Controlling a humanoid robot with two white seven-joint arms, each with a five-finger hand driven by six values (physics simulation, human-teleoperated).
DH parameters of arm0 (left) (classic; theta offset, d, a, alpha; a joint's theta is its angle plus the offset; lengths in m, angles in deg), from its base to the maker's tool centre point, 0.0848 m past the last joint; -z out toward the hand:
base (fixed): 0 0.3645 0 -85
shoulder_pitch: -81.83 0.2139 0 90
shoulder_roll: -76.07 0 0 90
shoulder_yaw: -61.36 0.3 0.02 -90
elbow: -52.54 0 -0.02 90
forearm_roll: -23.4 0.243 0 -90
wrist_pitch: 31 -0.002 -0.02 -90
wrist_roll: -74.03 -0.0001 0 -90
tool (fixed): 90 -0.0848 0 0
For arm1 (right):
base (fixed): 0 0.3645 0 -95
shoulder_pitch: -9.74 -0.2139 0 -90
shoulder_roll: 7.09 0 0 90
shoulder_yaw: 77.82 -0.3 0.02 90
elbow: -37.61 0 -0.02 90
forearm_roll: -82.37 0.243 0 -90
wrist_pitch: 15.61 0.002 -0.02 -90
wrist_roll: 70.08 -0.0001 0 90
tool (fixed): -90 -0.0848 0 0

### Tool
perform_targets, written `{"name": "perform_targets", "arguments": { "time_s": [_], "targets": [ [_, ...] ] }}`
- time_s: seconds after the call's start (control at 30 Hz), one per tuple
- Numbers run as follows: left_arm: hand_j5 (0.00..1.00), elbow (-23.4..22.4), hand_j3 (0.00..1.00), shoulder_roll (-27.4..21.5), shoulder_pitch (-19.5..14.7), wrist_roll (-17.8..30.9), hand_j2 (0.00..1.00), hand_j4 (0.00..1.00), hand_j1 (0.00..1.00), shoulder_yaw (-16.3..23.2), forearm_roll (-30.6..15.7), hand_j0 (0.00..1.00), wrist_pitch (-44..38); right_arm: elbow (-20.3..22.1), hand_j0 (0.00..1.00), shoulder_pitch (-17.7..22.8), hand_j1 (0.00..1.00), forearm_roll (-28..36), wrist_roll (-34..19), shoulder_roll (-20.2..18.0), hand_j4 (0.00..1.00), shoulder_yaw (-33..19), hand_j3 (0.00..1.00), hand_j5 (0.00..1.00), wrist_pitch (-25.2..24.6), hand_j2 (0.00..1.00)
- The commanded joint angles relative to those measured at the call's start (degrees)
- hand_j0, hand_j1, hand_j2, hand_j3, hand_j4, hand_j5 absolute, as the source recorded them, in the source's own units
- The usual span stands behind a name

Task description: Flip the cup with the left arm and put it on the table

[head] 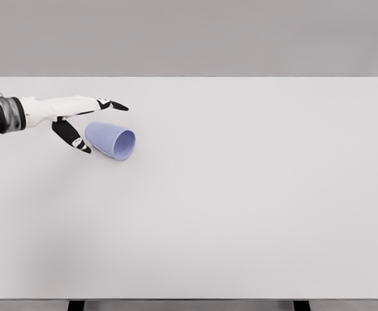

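A pale blue cup (110,140) lies on its side on the white table (241,207), its open mouth facing the lower right. My left hand (92,123) reaches in from the left edge, just above and to the left of the cup. Its fingers (114,104) point right over the cup's far side and the thumb (72,138) hangs down beside the cup's base. The hand is open and holds nothing; it looks close to the cup but apart from it. The right arm does not show.
The table's far edge runs along the grey wall at the top. Its near edge lies at the bottom of the picture, with two dark legs (76,304) showing below.
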Motion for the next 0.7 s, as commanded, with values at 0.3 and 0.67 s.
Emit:
{"name": "perform_targets", "arguments": {
  "time_s": [0.3,0.67],
  "targets": [
    [1.00,-0.7,1.00,2.9,-0.3,-0.1,1.00,1.00,1.00,3.1,0.5,1.00,-3.8,0.0,1.00,0.0,1.00,0.0,0.0,0.0,1.00,0.0,1.00,1.00,0.0,1.00],
    [1.00,-0.8,1.00,4.0,-1.0,-0.2,1.00,1.00,1.00,3.9,0.8,1.00,-8.0,0.0,1.00,0.0,1.00,0.0,0.0,0.0,1.00,0.0,1.00,1.00,0.0,1.00]
  ]
}}
